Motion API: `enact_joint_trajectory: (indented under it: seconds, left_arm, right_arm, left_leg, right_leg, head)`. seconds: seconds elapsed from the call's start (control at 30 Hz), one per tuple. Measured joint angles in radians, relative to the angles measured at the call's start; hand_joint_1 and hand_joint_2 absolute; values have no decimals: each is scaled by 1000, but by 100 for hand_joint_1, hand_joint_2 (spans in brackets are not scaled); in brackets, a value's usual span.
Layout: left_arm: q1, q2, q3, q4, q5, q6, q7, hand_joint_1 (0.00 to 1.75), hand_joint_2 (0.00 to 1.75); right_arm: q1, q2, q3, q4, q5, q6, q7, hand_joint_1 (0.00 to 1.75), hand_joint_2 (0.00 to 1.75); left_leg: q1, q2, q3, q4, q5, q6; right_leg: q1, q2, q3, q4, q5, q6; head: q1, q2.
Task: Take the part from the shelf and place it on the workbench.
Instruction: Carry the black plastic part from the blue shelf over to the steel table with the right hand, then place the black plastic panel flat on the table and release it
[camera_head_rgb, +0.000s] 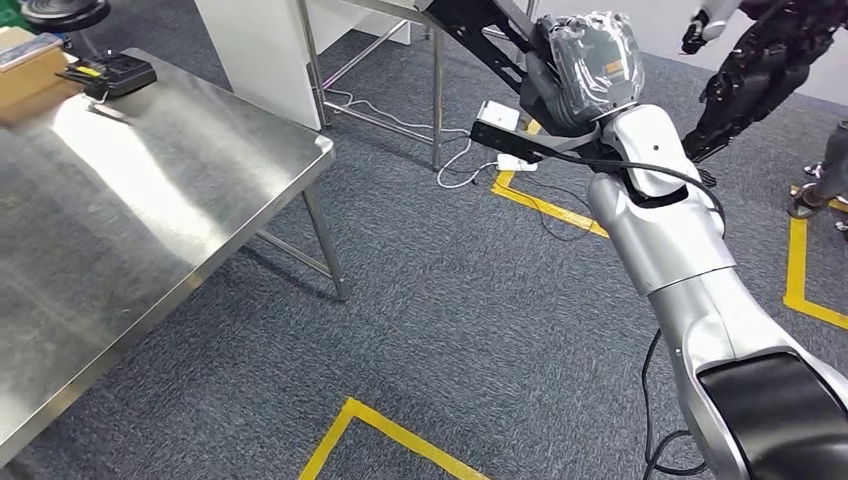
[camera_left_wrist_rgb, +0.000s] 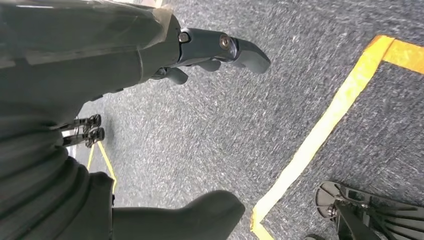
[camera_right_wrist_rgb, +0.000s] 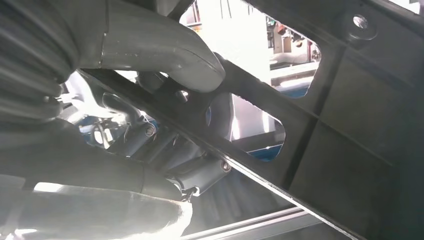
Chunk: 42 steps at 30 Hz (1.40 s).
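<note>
Carry step: right hand (camera_head_rgb: 590, 75) grips flat black perforated plastic part (camera_right_wrist_rgb: 320, 115); left hand (camera_left_wrist_rgb: 215, 50) empty, fingers loosely apart. Next: swing over shiny steel surface (camera_head_rgb: 150, 230), lower.

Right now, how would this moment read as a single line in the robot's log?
right hand: grips black part, raised off workbench | left hand: holds nothing, hangs over carpet | workbench: part not yet placed

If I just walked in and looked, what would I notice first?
First, the robot's big silver right arm reaching up, its right hand gripping a long black part held in the air. Next, the shiny steel workbench on the left, with a small black device near its far end. Then the bright yellow tape lines on the grey carpet.
</note>
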Motion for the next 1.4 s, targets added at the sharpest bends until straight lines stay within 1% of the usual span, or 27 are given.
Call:
enact_joint_trajectory:
  seconds: [0.07,0.13,0.17,0.2,0.23,0.3,0.37,0.4,0.47,0.53,0.6,0.67,0.7,0.73,0.77,0.83,0.9,0.97,1.03,1.07,1.13,1.2,1.23,1.27,1.33,1.37,1.4]
  left_arm:
    - [0,-6,0,0,0,4,5,0,175]
    - [-2,-10,0,0,0,9,8,0,175]
    - [-2,-12,0,0,0,10,9,0,175]
    - [-3,-13,0,0,0,11,9,0,175]
    - [-3,-15,0,0,0,11,9,0,175]
    - [-2,-18,0,0,0,11,9,0,175]
    - [-2,-19,0,0,0,10,8,0,175]
    - [-1,-19,0,0,-1,10,7,0,175]
    - [1,-19,0,0,-1,10,5,0,175]
    - [4,-19,0,0,-1,10,5,0,175]
    - [4,-18,1,0,-2,11,5,0,175]
    - [3,-19,1,0,-2,11,4,0,175]
    - [3,-19,1,0,-3,11,5,0,175]
    - [3,-20,1,0,-3,11,5,0,175]
    - [3,-19,1,0,-4,11,5,0,175]
    - [2,-19,1,0,-6,11,5,0,175]
    - [0,-18,1,0,-6,11,5,0,175]
    - [-1,-17,1,0,-6,10,5,0,175]
    - [-1,-17,1,0,-7,10,5,0,175]
    - [-1,-17,2,0,-7,10,5,0,175]
    - [-3,-15,2,0,-8,10,5,0,175]
    - [-5,-14,2,0,-8,10,5,0,175]
    - [-5,-14,2,0,-8,10,5,0,175]
    - [-4,-14,2,0,-8,9,5,0,175]
    - [-4,-14,2,0,-8,9,5,0,175]
    - [-4,-14,3,0,-8,9,5,0,175]
    - [-3,-14,3,0,-8,9,5,0,175]
  right_arm:
    - [-3,0,0,5,0,-3,-2,171,175]
    - [-5,0,1,13,0,-5,-5,171,175]
    - [-3,1,1,18,0,-6,-5,171,175]
    - [-2,1,2,24,0,-6,-5,171,175]
    - [-1,1,2,28,-1,-6,-5,171,175]
    - [-2,2,2,34,-1,-6,-5,171,175]
    - [-5,2,2,38,-2,-7,-5,171,175]
    - [-6,3,2,41,-2,-7,-5,171,175]
    - [-7,7,2,45,-3,-8,-5,171,175]
    - [-10,11,2,47,-4,-8,-5,171,175]
    - [-14,15,2,48,-6,-8,-5,171,175]
    - [-15,16,2,51,-7,-8,-5,171,175]
    - [-15,16,2,54,-7,-8,-5,171,175]
    - [-14,16,2,56,-7,-8,-5,171,175]
    - [-14,16,3,58,-7,-8,-5,171,175]
    - [-16,17,2,61,-8,-8,-5,171,175]
    - [-18,18,2,66,-10,-8,-6,171,175]
    - [-21,23,2,74,-14,-8,-10,171,175]
    - [-23,31,2,87,-19,-10,-18,171,175]
    - [-25,34,2,92,-20,-11,-20,171,175]
    - [-27,36,2,105,-22,-14,-23,171,175]
    - [-25,36,2,118,-22,-15,-23,171,175]
    - [-24,36,2,123,-22,-15,-23,171,175]
    - [-24,36,3,127,-22,-16,-23,171,175]
    - [-26,37,3,132,-22,-16,-23,171,175]
    - [-28,38,3,134,-22,-17,-23,171,175]
    - [-29,40,3,136,-21,-17,-24,171,175]
  left_leg:
    - [4,-12,7,-10,8,14]
    - [5,-26,7,-12,10,20]
    - [5,-35,7,-12,10,21]
    - [5,-45,7,-11,9,21]
    - [5,-56,7,-11,10,21]
    - [6,-76,7,-8,9,17]
    - [4,-93,2,-2,8,8]
    - [3,-99,-1,-1,8,2]
    - [5,-110,-4,-3,11,-11]
    - [8,-89,-15,15,-4,-21]
    - [9,-49,-56,105,-55,-28]
    - [13,-32,-122,238,-111,-35]
    - [15,-30,-143,277,-121,-37]
    - [16,-29,-147,280,-111,-38]
    - [17,-25,-129,243,-86,-38]
    - [14,4,-56,106,-26,-35]
    - [8,24,-10,17,-1,-26]
    - [3,15,-6,5,-1,-15]
    - [4,1,0,-5,6,1]
    - [6,-5,4,-10,10,8]
    - [7,-20,6,-15,14,18]
    - [7,-41,6,-14,13,21]
    - [7,-52,6,-14,13,20]
    - [7,-62,6,-13,13,20]
    - [7,-81,6,-9,12,16]
    - [5,-90,4,-7,11,12]
    - [4,-97,2,-5,11,7]
  right_leg:
    - [-2,30,-30,64,-34,1]
    - [-8,58,-95,197,-86,-4]
    - [-10,63,-124,255,-103,-3]
    - [-12,66,-140,283,-107,3]
    - [-14,67,-137,271,-94,11]
    - [-22,81,-79,143,-36,29]
    - [-27,100,-24,27,7,35]
    - [-27,104,-13,4,14,32]
    - [-24,93,-11,-1,18,21]
    - [-29,81,-8,-6,23,7]
    - [-30,68,-5,-10,24,-8]
    - [-26,54,-4,-10,22,-15]
    - [-24,46,-4,-10,21,-16]
    - [-23,39,-3,-10,20,-17]
    - [-22,31,-2,-10,20,-17]
    - [-19,19,1,-9,16,-14]
    - [-10,7,3,-9,11,-7]
    - [-5,-6,6,-10,9,2]
    - [-5,3,2,2,-1,10]
    - [-6,19,-11,30,-16,10]
    - [-12,54,-69,147,-67,3]
    - [-14,65,-131,268,-105,4]
    - [-15,67,-142,282,-103,10]
    - [-15,69,-129,250,-83,19]
    - [-21,82,-65,109,-22,34]
    - [-22,89,-36,46,1,36]
    - [-23,94,-18,9,14,34]
  head:
    - [2,0]
    - [4,0]
    - [5,0]
    - [6,0]
    - [6,0]
    - [7,0]
    - [8,0]
    - [9,0]
    - [8,0]
    - [6,0]
    - [0,0]
    - [-3,0]
    - [-3,0]
    - [-3,0]
    - [-3,0]
    - [-4,0]
    - [-1,0]
    - [3,0]
    - [5,0]
    - [5,0]
    - [6,0]
    - [7,0]
    - [8,0]
    - [8,0]
    - [9,0]
    - [9,0]
    - [9,0]
